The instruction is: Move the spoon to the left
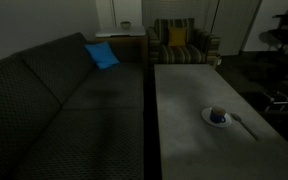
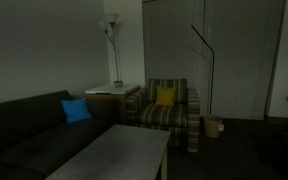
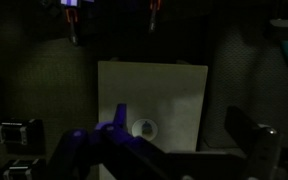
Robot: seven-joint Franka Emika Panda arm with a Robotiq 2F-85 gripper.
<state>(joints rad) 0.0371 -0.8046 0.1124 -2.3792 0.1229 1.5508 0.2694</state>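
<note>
The spoon (image 1: 244, 126) lies on the long grey table (image 1: 199, 90), thin and pale, just right of a white saucer with a small dark blue cup (image 1: 217, 117). In the wrist view the saucer and cup (image 3: 144, 128) look small and far below. A gripper finger beside them seems to hide the spoon. My gripper (image 3: 169, 140) is high above the table. Its fingers are spread wide with nothing between them. The gripper does not show in either exterior view.
A dark couch (image 1: 54, 100) with a blue cushion (image 1: 102, 55) runs along the table. A striped armchair with a yellow cushion (image 1: 177, 40) stands at the table's far end. A floor lamp (image 2: 112, 40) stands beside the armchair. The room is dim.
</note>
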